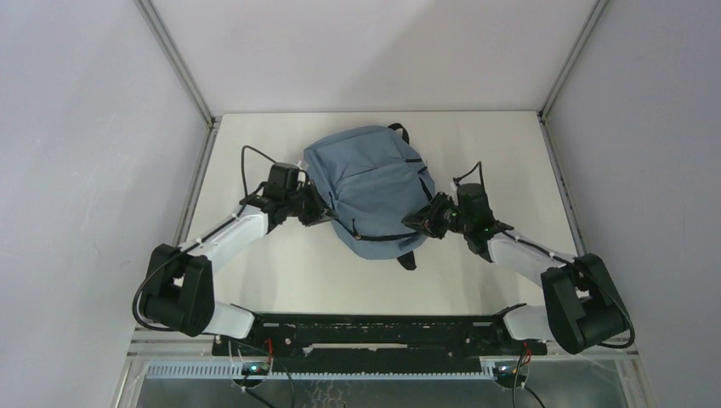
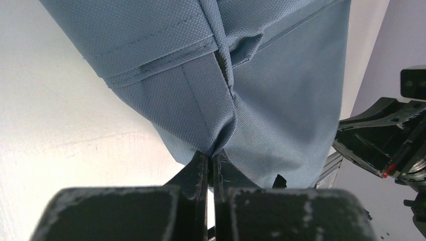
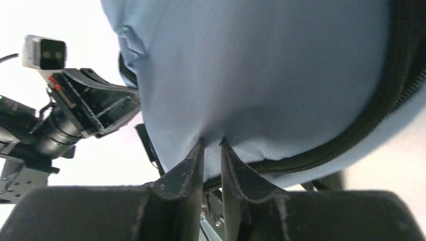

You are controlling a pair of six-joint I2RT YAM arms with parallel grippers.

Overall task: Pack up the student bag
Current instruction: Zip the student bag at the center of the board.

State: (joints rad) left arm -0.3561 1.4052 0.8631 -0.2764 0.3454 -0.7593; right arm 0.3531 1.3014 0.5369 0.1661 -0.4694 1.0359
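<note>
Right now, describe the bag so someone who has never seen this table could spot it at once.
On the white table, look toward the far middle, between the left gripper and right gripper. The bag lies there: soft grey-blue fabric, black zippers and straps. It alone is soft and coloured; the hard black left gripper nips its side.

No readable text, label, brand or number shows anywhere in view.
</note>
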